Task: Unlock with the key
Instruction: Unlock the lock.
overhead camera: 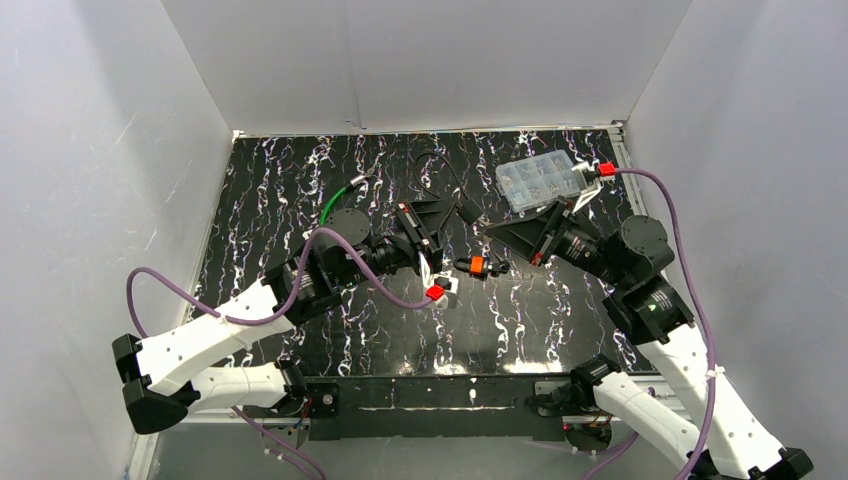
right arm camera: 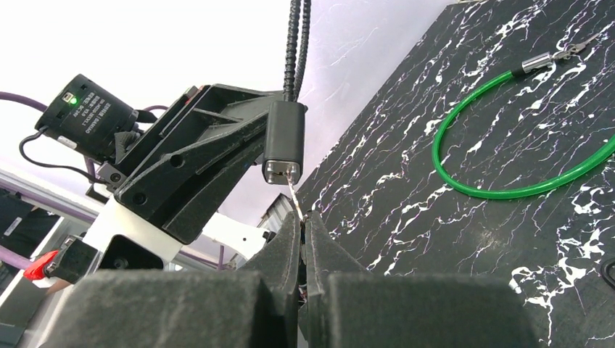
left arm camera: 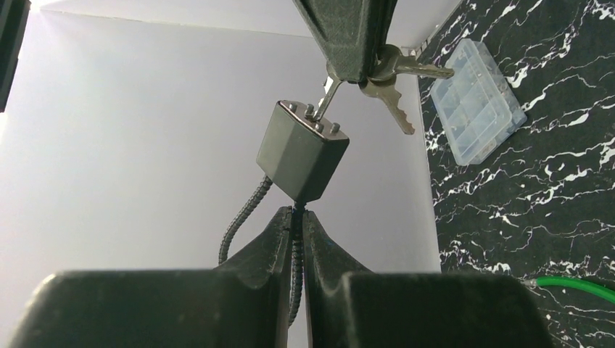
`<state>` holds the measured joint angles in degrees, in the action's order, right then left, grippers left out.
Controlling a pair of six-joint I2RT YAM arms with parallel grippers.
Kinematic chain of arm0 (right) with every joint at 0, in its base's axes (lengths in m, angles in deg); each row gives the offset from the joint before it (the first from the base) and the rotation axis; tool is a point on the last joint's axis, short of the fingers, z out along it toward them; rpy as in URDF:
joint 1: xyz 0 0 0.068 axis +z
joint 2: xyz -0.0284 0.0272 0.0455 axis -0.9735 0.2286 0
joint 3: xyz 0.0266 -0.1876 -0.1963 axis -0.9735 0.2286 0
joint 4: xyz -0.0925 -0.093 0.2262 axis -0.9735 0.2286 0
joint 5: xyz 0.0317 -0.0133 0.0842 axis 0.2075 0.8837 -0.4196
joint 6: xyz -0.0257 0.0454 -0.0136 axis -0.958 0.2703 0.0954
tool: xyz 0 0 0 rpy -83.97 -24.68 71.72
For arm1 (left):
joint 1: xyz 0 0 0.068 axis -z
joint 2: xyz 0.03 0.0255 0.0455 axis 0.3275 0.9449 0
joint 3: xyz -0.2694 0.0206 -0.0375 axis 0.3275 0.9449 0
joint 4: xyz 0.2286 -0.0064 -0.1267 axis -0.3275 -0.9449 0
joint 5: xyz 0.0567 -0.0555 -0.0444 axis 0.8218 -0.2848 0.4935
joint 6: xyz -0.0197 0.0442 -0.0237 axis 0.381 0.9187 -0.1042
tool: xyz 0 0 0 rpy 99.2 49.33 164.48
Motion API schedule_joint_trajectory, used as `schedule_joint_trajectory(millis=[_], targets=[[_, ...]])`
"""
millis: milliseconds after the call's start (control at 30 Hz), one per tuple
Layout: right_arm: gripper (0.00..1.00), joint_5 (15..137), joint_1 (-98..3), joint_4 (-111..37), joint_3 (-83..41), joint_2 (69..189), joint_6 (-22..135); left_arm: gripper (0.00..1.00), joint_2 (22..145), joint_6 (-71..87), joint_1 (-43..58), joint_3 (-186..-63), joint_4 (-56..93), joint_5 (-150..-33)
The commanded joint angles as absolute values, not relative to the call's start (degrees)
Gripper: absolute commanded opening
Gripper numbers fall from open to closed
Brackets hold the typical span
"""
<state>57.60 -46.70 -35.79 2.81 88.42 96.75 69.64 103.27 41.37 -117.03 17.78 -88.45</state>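
My left gripper (left arm camera: 299, 217) is pressed shut on the black ribbed cable (left arm camera: 246, 206) just behind the lock body (left arm camera: 301, 148), which hangs in the air above the marbled table (overhead camera: 270, 200). My right gripper (right arm camera: 303, 221) pinches the key (right arm camera: 294, 194) by its head at the lock body's other end. The key's blade points into the keyhole face, its long axis roughly in line with the lock body's; the cable leaves the opposite end. Spare keys (left arm camera: 395, 101) dangle beside the lock body on the same ring. Beyond it, on the table, lies a clear compartment box (left arm camera: 479, 101); what its compartments hold I cannot make out. A green cable loop (right arm camera: 508, 190) lies flat, well apart from the lock body.
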Motion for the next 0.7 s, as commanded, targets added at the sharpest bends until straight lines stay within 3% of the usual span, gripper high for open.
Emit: schedule_joint_trajectory(millis=[0, 667], targets=[[0.01, 60.7, -45.0, -38.22, 2.23, 89.91, 96.46, 0.0, 69.69, 104.41, 41.75, -117.2, 19.8, -88.73], [0.01, 66.34, -41.98, -40.48, 4.29, 88.36, 96.38, 0.0, 71.72, 106.61, 42.15, -117.71, 19.6, -81.66]])
